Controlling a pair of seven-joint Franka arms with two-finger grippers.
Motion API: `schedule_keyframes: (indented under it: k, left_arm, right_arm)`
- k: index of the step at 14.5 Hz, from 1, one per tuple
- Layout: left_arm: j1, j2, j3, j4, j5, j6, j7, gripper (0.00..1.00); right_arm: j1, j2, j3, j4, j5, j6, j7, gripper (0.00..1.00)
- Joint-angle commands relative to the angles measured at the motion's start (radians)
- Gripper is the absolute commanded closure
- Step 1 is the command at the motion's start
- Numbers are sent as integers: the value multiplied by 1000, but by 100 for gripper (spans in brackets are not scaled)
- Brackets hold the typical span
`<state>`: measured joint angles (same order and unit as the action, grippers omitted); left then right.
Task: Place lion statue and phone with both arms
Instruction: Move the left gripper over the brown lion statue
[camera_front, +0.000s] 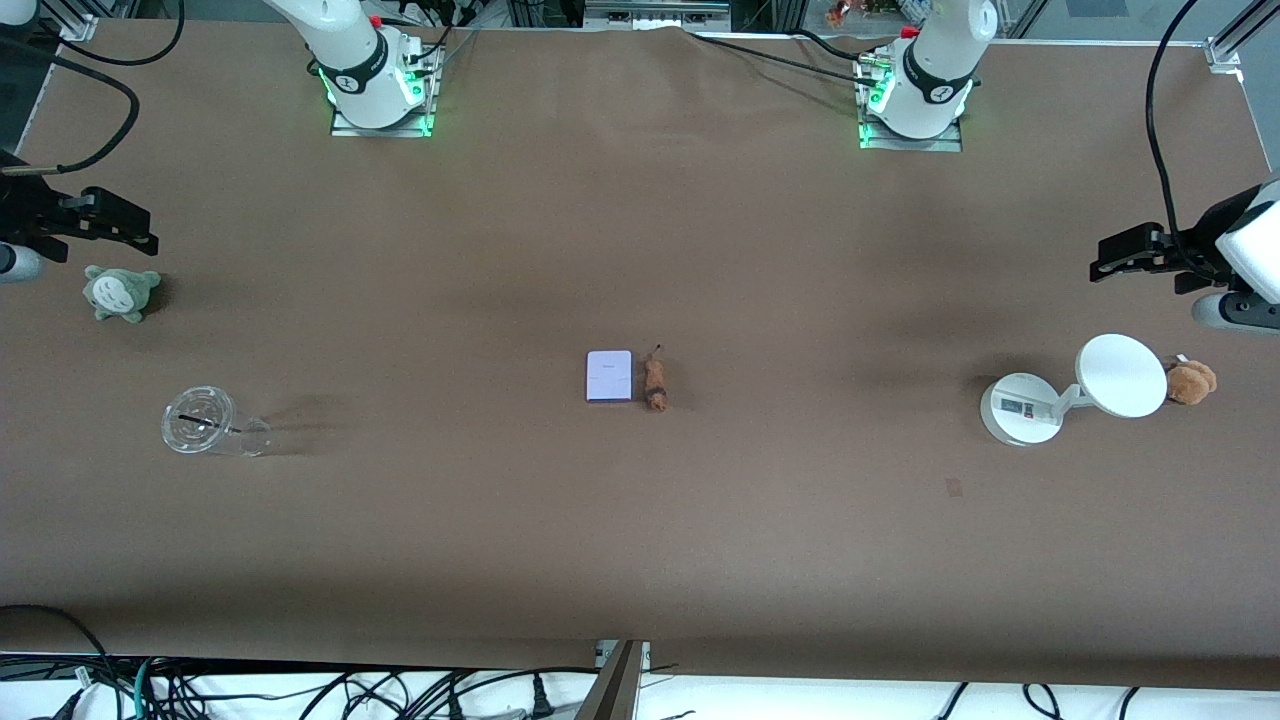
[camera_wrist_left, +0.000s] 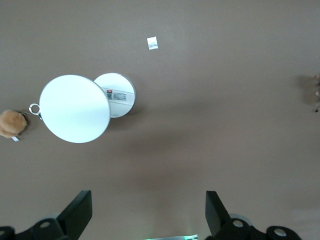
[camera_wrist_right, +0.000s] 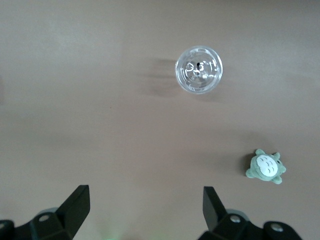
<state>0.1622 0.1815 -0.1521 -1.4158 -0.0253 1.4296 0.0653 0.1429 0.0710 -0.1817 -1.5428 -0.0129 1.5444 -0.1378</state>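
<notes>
The front camera sits high across the table (camera_front: 640, 560), facing both bases and taking in its whole top. The left wrist camera looks straight down from well above the left arm's end — its spread fingers (camera_wrist_left: 75, 212) frame a white stand (camera_wrist_left: 75, 108) and brown plush (camera_wrist_left: 11, 123), both also in the front view. The right wrist camera looks down likewise at the right arm's end, sharing a clear cup (camera_wrist_right: 198, 69) and green plush (camera_wrist_right: 265, 167) with the front view.

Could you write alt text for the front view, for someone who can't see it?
A phone and a small lion statue lie side by side at the middle of a brown table. The left gripper and right gripper hang open over its two ends.
</notes>
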Motion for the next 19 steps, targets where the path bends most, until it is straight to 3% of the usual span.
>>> schedule_keyframes:
  k: [1, 7, 12, 19]
  left_arm:
    - [-81, 21, -4, 15, -27, -15, -177, 0]
    - [-286, 162, -4, -6, -62, 153, -548, 0]
    - [-424, 209, -4, -149, -62, 444, -780, 0]
    - [-588, 396, -4, -135, -62, 739, -1005, 0]
  right_arm:
    - [24, 12, 2, 9, 25, 5, 64, 0]
    - [29, 13, 2, 10, 22, 5, 66, 0]
    - [34, 15, 2, 10, 21, 3, 70, 0]
    - [37, 15, 2, 10, 17, 5, 72, 0]
